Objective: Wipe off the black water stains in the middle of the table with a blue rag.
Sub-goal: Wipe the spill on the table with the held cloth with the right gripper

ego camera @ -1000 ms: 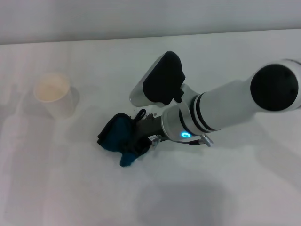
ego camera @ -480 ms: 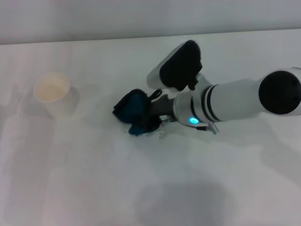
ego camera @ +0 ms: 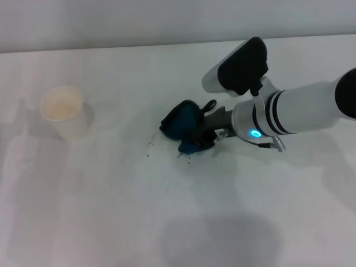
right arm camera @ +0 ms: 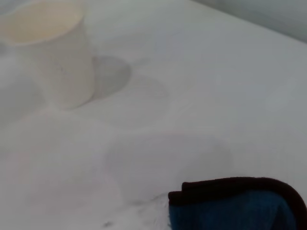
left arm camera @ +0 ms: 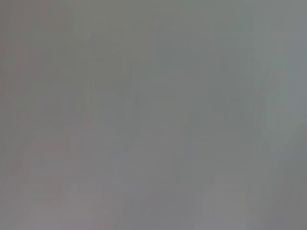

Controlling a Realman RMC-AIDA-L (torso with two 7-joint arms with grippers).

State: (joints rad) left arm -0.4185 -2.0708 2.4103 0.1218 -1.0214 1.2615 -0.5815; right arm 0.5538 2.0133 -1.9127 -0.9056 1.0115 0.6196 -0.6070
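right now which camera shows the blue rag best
The head view: the whole bunched blue rag shows on the table, held by the right end effector. The right wrist view catches one black-edged corner; the left wrist view shows nothing of it.

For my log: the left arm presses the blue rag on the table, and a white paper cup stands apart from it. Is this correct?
Not quite. The head view shows the right gripper pressing the blue rag on the table; the left arm appears nowhere. The white paper cup does stand apart from it.

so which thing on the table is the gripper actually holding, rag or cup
The blue rag, bunched in the right gripper; the white paper cup stands untouched, far off.
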